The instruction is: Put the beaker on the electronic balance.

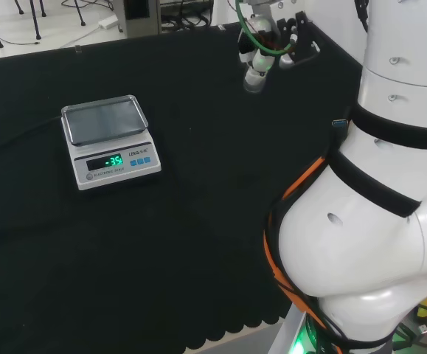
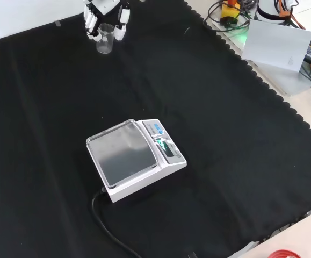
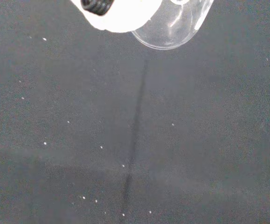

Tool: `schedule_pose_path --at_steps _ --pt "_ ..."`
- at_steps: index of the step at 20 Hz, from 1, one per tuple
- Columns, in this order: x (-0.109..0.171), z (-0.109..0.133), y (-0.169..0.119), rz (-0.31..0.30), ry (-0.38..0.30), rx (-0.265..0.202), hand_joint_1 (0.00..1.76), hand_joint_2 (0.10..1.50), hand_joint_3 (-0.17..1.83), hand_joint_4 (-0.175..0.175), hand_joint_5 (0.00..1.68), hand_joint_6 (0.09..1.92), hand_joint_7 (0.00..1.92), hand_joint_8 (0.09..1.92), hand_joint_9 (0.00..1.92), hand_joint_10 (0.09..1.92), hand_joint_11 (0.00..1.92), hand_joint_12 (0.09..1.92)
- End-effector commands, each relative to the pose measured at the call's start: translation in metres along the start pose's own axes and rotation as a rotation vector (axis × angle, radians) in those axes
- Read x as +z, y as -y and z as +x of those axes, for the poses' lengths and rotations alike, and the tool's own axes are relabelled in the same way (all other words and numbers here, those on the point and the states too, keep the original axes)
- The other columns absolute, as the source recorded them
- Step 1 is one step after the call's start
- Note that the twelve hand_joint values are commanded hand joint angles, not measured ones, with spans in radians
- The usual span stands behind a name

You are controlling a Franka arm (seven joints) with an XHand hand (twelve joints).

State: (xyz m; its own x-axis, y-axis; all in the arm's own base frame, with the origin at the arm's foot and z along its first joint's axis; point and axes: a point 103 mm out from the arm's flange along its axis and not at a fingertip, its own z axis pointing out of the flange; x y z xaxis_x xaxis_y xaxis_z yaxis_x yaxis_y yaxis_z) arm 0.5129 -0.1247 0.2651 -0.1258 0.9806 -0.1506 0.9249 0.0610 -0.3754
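Balance, its display lit, lies well apart from hand-held beaker.

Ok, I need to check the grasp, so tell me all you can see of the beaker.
The beaker is a small clear vessel, glass or plastic, upright and apparently empty. In the front view it sits at the cloth's far edge, with the hand above it and its white fingers curled down around both sides. The wrist view shows its round base. It is well away from the balance.
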Motion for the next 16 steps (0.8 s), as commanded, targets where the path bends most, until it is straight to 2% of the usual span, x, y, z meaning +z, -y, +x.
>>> schedule_pose_path --at_steps 1,7,16 --pt "-0.024 0.02 -0.004 -0.02 0.043 -0.019 1.11 1.2 0.01 -0.175 0.81 1.27 0.73 0.83 0.99 0.82 0.87 1.02" --pt "-0.038 0.039 -0.012 -0.029 0.055 -0.052 1.11 1.2 0.01 -0.175 0.81 1.27 0.73 0.83 0.99 0.83 0.88 1.01" --pt "-0.052 0.068 -0.035 0.0 0.04 -0.137 1.12 1.2 0.01 -0.175 0.81 1.26 0.74 0.83 0.99 0.83 0.88 1.01"
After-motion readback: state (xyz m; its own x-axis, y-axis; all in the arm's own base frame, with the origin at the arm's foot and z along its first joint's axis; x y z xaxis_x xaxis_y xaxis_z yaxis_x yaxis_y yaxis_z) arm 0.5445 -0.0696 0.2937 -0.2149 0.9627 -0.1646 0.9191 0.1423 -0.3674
